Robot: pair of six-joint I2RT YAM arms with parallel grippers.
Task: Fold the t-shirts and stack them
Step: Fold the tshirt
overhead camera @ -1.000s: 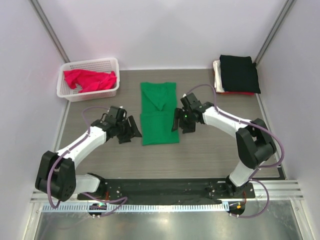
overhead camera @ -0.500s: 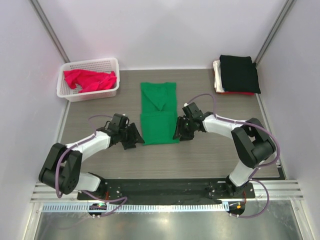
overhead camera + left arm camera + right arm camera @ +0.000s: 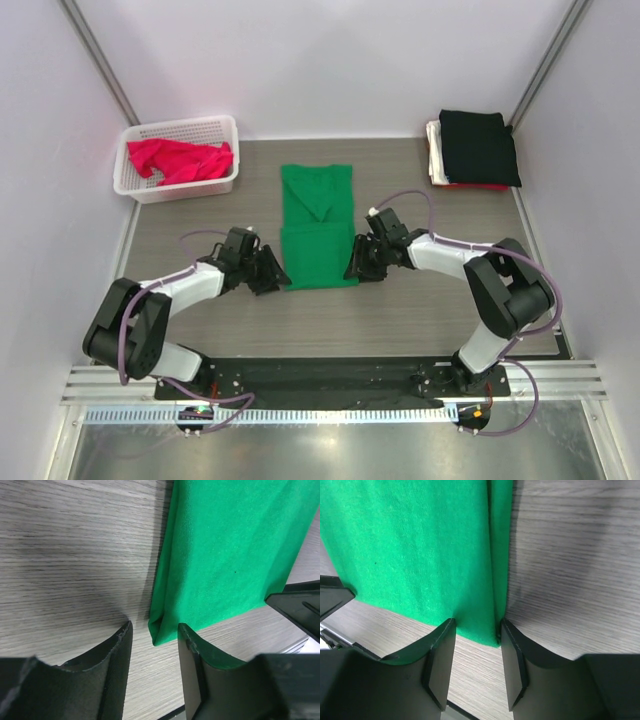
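Note:
The bright green t-shirt (image 3: pixel 318 225) lies flat in the middle of the table, folded into a long strip. My left gripper (image 3: pixel 278 280) is open at its near left corner; in the left wrist view the green corner (image 3: pixel 165 625) sits between the open fingers (image 3: pixel 117 650). My right gripper (image 3: pixel 354 270) is open at the near right corner; in the right wrist view the green corner (image 3: pixel 485 625) lies between the fingers (image 3: pixel 512 645). A red-pink t-shirt (image 3: pixel 180 160) lies in the basket. Folded black (image 3: pixel 478 146), white and red shirts are stacked at the back right.
The white lattice basket (image 3: pixel 135 185) stands at the back left. The stack of folded shirts sits by the right wall. Metal frame posts run up both back corners. The arm bases sit on a black rail at the near edge.
Both grippers have moved inward and toward the near edge, down to the near corners of the green shirt. The shirt has not moved.

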